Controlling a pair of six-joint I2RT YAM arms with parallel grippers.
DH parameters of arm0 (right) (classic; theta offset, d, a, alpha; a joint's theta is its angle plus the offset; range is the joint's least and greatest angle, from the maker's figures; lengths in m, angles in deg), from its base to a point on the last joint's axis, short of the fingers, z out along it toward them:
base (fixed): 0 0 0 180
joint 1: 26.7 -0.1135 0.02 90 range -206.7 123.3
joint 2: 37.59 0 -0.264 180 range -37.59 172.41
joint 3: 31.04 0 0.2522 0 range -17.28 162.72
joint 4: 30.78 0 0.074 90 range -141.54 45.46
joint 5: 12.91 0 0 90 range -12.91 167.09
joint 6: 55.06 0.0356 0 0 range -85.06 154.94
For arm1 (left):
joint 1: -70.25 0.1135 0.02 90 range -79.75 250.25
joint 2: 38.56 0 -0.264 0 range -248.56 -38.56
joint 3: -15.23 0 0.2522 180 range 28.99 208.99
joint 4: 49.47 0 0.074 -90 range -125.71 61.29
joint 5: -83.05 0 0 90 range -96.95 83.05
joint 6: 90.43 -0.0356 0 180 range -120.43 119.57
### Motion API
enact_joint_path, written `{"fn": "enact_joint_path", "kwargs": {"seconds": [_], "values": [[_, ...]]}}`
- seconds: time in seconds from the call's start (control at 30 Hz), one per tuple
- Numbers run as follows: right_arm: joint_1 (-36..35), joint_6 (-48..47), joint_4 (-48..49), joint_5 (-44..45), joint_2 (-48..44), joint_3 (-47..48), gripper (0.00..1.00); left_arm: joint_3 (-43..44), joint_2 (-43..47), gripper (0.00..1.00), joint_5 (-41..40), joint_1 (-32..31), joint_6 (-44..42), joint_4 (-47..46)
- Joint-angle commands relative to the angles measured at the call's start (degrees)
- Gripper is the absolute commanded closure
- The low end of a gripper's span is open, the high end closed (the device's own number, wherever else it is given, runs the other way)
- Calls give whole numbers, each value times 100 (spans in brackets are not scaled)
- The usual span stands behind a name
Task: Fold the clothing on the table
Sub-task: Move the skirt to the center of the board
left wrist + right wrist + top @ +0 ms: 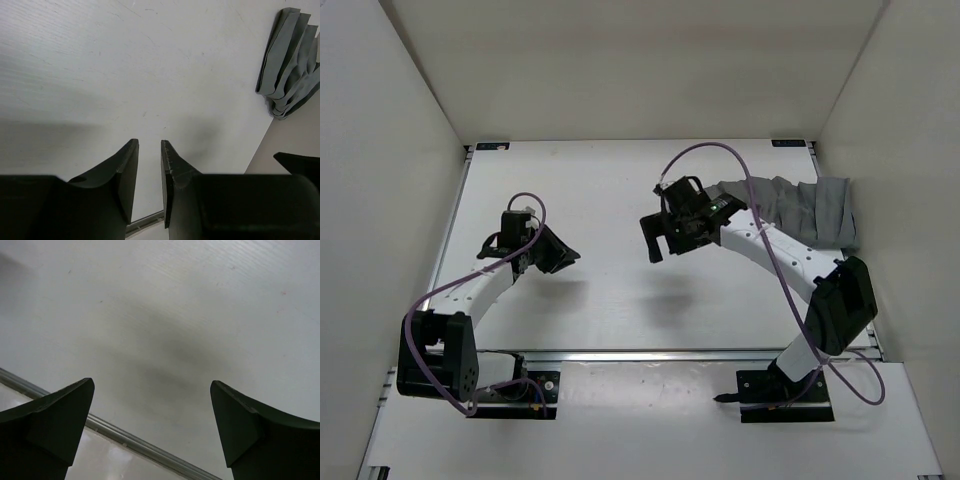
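The right arm (772,246) hides part of the clothing (822,205); left claw (149,146) slightly parted, right claw (152,384) wide, both empty.

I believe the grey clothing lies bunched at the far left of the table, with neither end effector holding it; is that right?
Not quite: the clothing lies bunched at the far right of the table, as the top external view shows. The left end effector and right end effector indeed hold nothing.

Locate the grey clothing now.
In the top view, the clothing lies bunched at the far right of the table, beside the wall, behind the right arm.
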Motion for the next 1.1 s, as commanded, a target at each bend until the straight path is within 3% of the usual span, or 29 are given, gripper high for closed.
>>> {"fn": "enact_joint_path", "kwargs": {"seconds": [0.0, 0.07, 0.23, 0.27, 0.3, 0.33, 0.4, 0.47, 0.5, 0.6, 0.63, 0.7, 0.73, 0.77, 0.8, 0.87, 1.07], "values": [[520, 37, 261, -80, 24, 137, 1, -51, 103, 65, 69, 57, -87, -31], [969, -278, 348, -229, -45, 68, 1, -59, 51, 65, 87, 39, -87, -58], [3032, -578, 525, -230, 462, 154, 1, -15, -47, 65, 104, -136, -52, -110], [3262, -666, 620, -221, 647, 294, 18, -33, -107, 67, 139, -110, -43, -145], [3804, -728, 630, -421, 953, 522, 95, -24, -125, 70, 96, -145, -35, -163], [4088, -668, 630, -466, 1078, 611, 100, -15, -143, 70, 95, -163, -35, -154], [4431, -614, 682, -397, 1438, 874, 100, 11, -204, 70, 113, -110, -43, -137], [4635, -614, 735, -274, 1658, 920, 77, 11, -249, 70, 87, -128, -87, -119], [4775, -579, 849, -187, 1816, 1015, 56, 20, -275, 70, 104, -128, -96, -171], [4908, -500, 780, 277, 2360, 1278, 36, 11, -380, 70, 113, -110, -96, -181], [4951, -517, 736, 428, 2467, 1410, 35, 2, -415, 70, 104, -154, -113, -189], [4978, -465, 587, 474, 2923, 1621, 38, 2, -485, 70, 95, -180, -105, -198], [4969, -500, 499, 413, 3064, 1736, 51, 11, -494, 70, 95, -189, -105, -207], [4935, -544, 324, 395, 3222, 1946, 85, 28, -503, 70, 113, -189, -87, -225], [4865, -587, 70, 368, 3302, 2191, 100, 20, -495, 70, 87, -146, -113, -216], [4620, -631, 23, 430, 3155, 2221, 100, 55, -547, 70, 69, -171, -105, -207], [3434, -913, -20, 53, 1547, 2474, 100, 125, -460, 70, 139, -120, -61, -207]]}}
